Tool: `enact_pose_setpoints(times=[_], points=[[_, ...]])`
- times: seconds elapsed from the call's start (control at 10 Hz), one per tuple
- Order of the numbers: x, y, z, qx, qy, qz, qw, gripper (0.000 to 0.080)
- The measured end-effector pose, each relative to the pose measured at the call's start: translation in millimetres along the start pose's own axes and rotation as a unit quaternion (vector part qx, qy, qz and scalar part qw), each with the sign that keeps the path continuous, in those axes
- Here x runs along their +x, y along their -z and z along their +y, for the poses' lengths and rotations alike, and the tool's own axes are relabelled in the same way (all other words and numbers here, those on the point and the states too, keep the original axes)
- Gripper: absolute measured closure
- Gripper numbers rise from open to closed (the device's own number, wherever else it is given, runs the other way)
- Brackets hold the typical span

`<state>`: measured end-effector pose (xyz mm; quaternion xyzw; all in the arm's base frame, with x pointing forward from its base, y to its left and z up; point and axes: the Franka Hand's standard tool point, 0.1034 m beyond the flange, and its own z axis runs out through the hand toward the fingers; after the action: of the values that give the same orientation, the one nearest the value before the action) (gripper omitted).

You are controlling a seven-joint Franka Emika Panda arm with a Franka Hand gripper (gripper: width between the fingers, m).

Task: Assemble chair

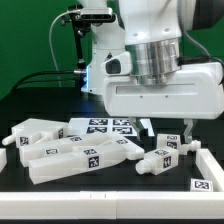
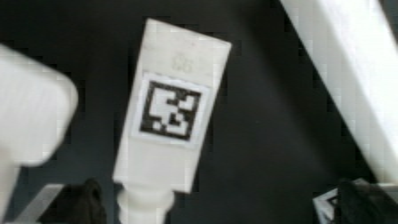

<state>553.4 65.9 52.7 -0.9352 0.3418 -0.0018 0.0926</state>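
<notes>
White plastic chair part with a black-and-white tag (image 2: 173, 105) lies off-centre between the released end effector's (image 2: 222, 200) jaws. Closing could skew it across the bench (image 1: 100, 185).

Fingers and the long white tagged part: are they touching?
Cannot tell. Wrist view: one of the fingers stands clear of the part, but the other is close beside its narrow end; blur hides any gap.

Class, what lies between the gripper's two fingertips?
In the wrist view, the narrow end of a tagged white chair part lies there, inside the open gripper.
</notes>
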Motion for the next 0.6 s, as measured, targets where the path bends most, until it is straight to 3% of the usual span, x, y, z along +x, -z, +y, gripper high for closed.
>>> enact_pose_setpoints(times=[0.2, 0.6], points=[[-9.6, -17.8, -2.6, -0.005, -0.007, -0.004, 1.0, 0.015], [-8.5, -22.4, -15.0, 0.005, 0.003, 0.018, 1.0, 0.015]])
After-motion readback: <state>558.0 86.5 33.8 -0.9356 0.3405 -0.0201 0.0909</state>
